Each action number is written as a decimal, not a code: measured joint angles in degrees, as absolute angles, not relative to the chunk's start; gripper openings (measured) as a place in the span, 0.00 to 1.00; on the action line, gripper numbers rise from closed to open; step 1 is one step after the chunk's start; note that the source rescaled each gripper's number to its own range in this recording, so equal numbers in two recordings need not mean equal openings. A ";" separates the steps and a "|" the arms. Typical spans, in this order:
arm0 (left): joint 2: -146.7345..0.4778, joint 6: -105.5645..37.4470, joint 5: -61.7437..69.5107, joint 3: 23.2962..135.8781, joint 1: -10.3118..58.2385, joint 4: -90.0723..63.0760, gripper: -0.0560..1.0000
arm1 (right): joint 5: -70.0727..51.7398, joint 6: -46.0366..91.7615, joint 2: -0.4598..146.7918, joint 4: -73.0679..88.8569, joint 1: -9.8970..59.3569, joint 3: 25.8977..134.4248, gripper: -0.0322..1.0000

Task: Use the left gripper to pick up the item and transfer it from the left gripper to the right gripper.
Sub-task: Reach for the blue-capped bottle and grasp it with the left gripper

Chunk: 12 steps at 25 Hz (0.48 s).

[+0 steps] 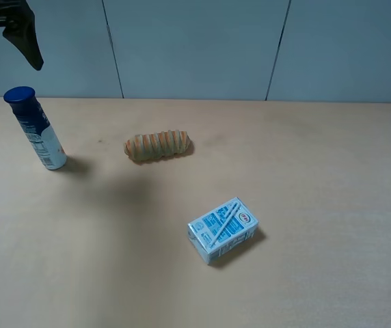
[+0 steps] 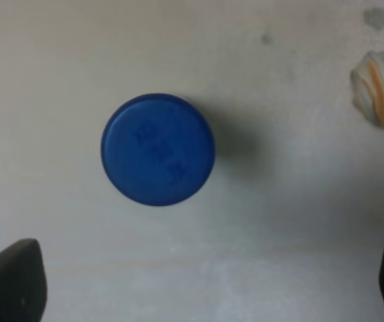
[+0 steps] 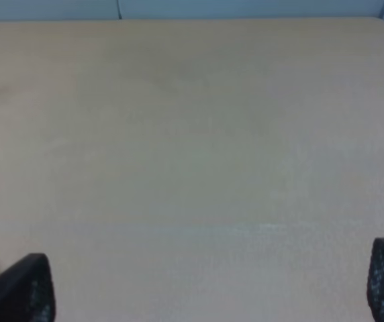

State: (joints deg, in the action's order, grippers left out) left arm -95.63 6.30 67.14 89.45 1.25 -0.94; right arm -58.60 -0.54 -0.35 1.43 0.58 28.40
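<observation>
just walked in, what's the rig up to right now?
The left gripper hangs open above the bottle, which stands upright on the table near its left side and is not yet grasped. The left wrist view looks straight down on its blue cap, with the fingers spread wide and clear of it. The right gripper is open too and holds nothing. A bread roll and a carton lie apart from the bottle.

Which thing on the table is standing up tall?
The blue-capped bottle. It stands on its base, seen from straight above in the left wrist view, while the bread roll and the carton both lie flat.
</observation>
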 joint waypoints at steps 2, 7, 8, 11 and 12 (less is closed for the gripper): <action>-96.18 5.71 67.14 89.45 -0.20 -1.69 1.00 | -58.60 -0.54 -0.35 1.43 0.58 28.40 1.00; -98.26 5.33 67.14 89.67 -2.00 -1.32 1.00 | -58.60 -0.54 -0.35 1.43 0.58 28.40 1.00; -99.03 5.28 67.12 89.67 -2.00 -1.04 1.00 | -58.60 -0.54 -0.35 1.43 0.58 28.40 1.00; -101.61 4.85 67.08 89.67 -2.00 -0.76 1.00 | -58.60 -0.54 -0.35 1.43 0.58 28.40 1.00; -102.60 4.65 67.08 89.67 -2.00 -0.76 1.00 | -58.60 -0.54 -0.35 1.43 0.58 28.40 1.00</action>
State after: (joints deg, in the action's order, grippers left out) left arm -102.60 4.65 67.08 89.67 -2.00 -0.76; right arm -58.60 -0.54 -0.35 1.43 0.58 28.40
